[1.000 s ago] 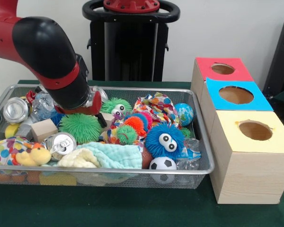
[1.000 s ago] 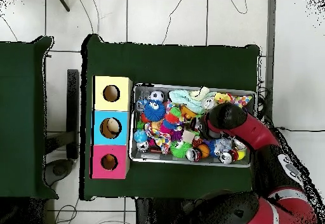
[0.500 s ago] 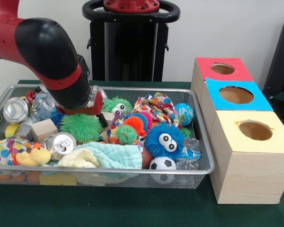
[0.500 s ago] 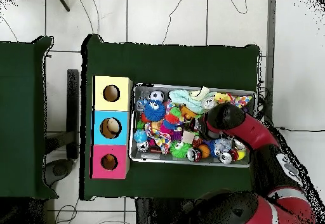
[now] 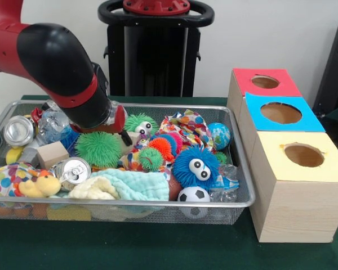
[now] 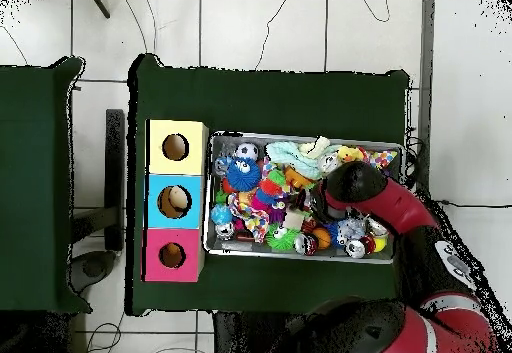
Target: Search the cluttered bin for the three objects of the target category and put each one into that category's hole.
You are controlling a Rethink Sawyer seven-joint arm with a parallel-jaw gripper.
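Note:
A wire bin point(image 5: 241, 169) point(image 6: 392, 151) is heaped with toys, cans and cloths. My gripper point(image 5: 121, 135) point(image 6: 316, 207) is low in the bin's middle, mostly hidden by the red and black wrist point(image 5: 93, 109). It sits between a green spiky ball point(image 5: 98, 149) and a green furry ball with eyes point(image 5: 139, 125). A small wooden block point(image 6: 293, 219) lies right by it. To the side stand three boxes with holes: red point(image 5: 265, 82), blue point(image 5: 280, 112) and yellow point(image 5: 303, 156).
Two crushed cans point(image 5: 19, 130) point(image 5: 73, 169), a larger wooden block point(image 5: 52, 154), a blue furry ball with eyes point(image 5: 195, 166), a soccer ball point(image 5: 193, 195), a pale green cloth point(image 5: 135, 185) and a spotted plush toy point(image 5: 11, 180) crowd the bin. The boxes touch the bin's side.
The wrist has shifted slightly across the bin toward the boxes. The green spiky ball nudged the same way, and the small wooden block by the gripper moved a little.

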